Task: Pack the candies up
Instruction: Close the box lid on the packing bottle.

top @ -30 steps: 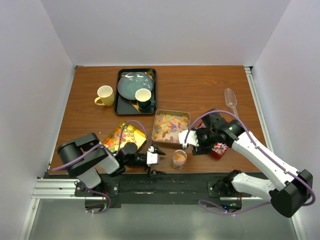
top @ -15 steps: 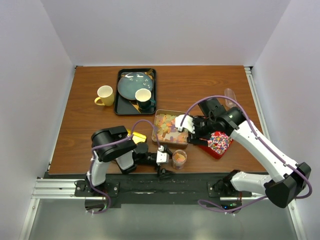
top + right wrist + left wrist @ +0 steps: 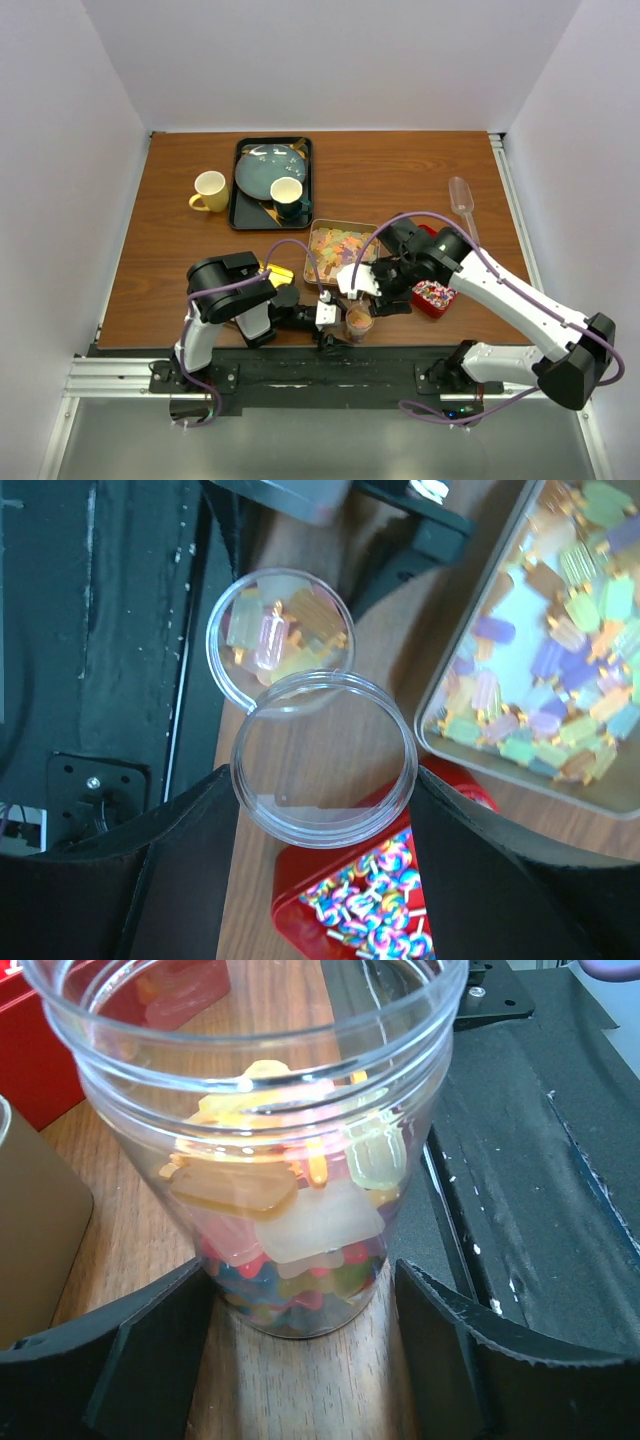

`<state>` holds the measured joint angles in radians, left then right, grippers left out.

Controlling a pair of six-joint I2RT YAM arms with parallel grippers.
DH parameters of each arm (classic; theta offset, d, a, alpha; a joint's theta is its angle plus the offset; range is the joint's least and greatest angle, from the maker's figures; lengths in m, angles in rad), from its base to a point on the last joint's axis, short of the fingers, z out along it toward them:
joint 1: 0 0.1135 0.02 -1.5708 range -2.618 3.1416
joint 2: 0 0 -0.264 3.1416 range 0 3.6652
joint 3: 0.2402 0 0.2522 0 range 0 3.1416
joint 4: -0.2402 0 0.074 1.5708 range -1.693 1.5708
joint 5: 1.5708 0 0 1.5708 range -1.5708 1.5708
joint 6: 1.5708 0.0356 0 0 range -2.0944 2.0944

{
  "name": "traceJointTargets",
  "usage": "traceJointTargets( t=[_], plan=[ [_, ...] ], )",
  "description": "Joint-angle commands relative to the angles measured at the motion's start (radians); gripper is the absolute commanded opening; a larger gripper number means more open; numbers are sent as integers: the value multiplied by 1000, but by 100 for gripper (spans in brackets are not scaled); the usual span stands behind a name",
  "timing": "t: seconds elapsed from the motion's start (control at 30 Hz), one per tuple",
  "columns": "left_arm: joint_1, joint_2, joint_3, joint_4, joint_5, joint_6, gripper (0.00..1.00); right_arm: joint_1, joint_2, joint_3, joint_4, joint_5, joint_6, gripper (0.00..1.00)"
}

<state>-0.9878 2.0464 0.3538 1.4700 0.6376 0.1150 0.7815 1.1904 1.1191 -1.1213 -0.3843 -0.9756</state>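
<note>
A clear jar [image 3: 358,320] holding mixed candies [image 3: 300,1210] stands near the table's front edge. My left gripper [image 3: 335,318] is shut on the jar, one finger [image 3: 150,1350] on each side of its base [image 3: 300,1310]. My right gripper [image 3: 362,285] is shut on a clear round lid [image 3: 325,758] and holds it just above and beside the open jar mouth [image 3: 280,640]. A silver tin [image 3: 340,250] holds pastel candies [image 3: 560,670]. A red tin [image 3: 435,297] holds striped pieces [image 3: 385,905].
A black tray [image 3: 240,195] with a blue plate and a dark cup stands at the back left, beside a yellow mug [image 3: 210,190]. A clear scoop [image 3: 462,195] lies at the right. A yellow tin [image 3: 278,272] is mostly hidden by my left arm. A black mat [image 3: 540,1190] lines the near edge.
My left arm swung right and closed round the jar. My right gripper carried the lid from over the silver tin toward the near edge, to just above the jar.
</note>
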Motion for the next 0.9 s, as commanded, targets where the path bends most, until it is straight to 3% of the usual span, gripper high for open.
traceJointTargets(
  t=[0.0,0.33,0.87],
  plan=[
    [37,60,-13,385,-128,3,66,33,5,-18,78,-39,-5,59],
    [40,69,-10,381,-122,-2,59,87,43,-28,92,-70,-5,60],
    [64,77,-3,383,-196,-17,60,125,130,-22,44,-80,-28,61]
  ],
)
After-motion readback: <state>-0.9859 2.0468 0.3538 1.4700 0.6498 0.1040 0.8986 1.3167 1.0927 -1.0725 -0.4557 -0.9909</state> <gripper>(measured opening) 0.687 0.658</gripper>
